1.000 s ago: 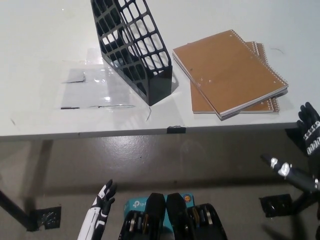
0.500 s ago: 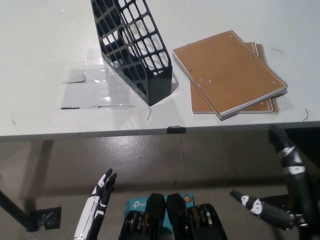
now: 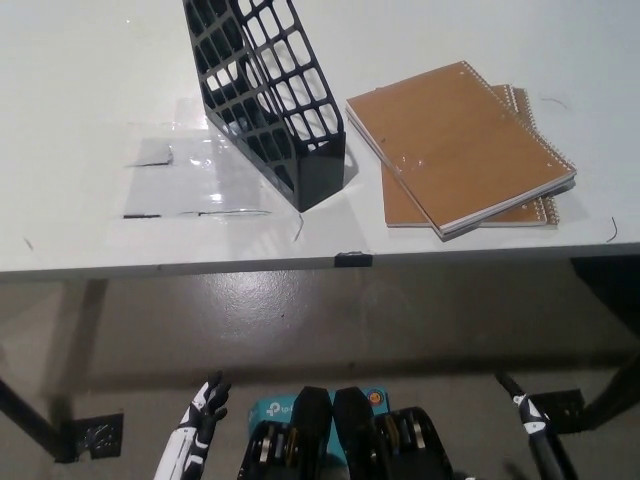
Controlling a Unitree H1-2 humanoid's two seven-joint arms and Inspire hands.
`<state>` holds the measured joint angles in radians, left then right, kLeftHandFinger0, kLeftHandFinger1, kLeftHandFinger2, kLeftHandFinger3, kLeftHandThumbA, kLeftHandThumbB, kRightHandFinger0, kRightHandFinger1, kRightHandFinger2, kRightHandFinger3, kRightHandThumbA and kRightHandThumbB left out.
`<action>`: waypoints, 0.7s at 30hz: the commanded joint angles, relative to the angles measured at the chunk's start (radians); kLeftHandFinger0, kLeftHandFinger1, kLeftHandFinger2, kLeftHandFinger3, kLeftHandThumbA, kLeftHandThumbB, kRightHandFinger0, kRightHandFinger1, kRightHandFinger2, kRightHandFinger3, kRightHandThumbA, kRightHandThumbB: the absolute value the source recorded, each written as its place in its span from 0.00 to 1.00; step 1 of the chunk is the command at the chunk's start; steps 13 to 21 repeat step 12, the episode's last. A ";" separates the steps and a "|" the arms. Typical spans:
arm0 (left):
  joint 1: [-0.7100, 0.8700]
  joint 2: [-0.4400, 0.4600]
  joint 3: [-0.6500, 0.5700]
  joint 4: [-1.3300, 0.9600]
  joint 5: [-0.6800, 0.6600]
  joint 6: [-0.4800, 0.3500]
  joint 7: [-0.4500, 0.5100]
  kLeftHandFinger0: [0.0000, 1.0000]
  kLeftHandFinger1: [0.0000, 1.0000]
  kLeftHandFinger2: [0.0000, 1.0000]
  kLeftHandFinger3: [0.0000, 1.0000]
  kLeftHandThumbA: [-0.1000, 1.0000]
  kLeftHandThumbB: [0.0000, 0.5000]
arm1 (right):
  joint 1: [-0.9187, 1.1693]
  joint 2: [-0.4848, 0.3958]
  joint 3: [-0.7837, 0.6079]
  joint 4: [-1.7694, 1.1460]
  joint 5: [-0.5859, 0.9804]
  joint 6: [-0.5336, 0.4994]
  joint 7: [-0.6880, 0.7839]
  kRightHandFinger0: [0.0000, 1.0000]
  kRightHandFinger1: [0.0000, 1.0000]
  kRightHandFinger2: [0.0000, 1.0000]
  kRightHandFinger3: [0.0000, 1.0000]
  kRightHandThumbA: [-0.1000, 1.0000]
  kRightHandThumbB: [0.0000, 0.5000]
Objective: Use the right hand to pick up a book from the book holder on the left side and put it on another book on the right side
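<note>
Two brown spiral notebooks (image 3: 460, 150) lie stacked at 3 o'clock of the black mesh book holder (image 3: 268, 95). Left hand (image 3: 203, 410) low, fingers spread. Right hand (image 3: 532, 425) finger state indeterminate.

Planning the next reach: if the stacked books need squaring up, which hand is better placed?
Right, narrowly. The books lie on the table's right side, nearer the right hand. The left hand is low on the near side, in front of the book holder.

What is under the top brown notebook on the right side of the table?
A second brown spiral notebook lies under the top notebook, slightly skewed; its right and front edges stick out. Most of its cover is hidden, and whether anything lies below it on the table cannot be seen.
</note>
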<state>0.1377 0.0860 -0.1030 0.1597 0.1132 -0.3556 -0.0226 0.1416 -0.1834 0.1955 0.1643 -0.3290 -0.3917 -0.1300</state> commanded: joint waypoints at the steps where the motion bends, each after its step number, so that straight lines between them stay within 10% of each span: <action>1: 0.023 0.011 -0.003 -0.008 -0.004 -0.050 -0.012 1.00 1.00 1.00 1.00 1.00 0.44 | 0.006 -0.011 0.014 0.013 -0.024 -0.078 -0.048 1.00 1.00 1.00 1.00 0.97 0.52; 21: 0.060 0.011 -0.009 0.012 0.004 -0.070 -0.015 1.00 1.00 1.00 1.00 1.00 0.47 | 0.036 -0.003 0.004 0.051 -0.003 -0.078 -0.020 1.00 1.00 1.00 1.00 0.96 0.58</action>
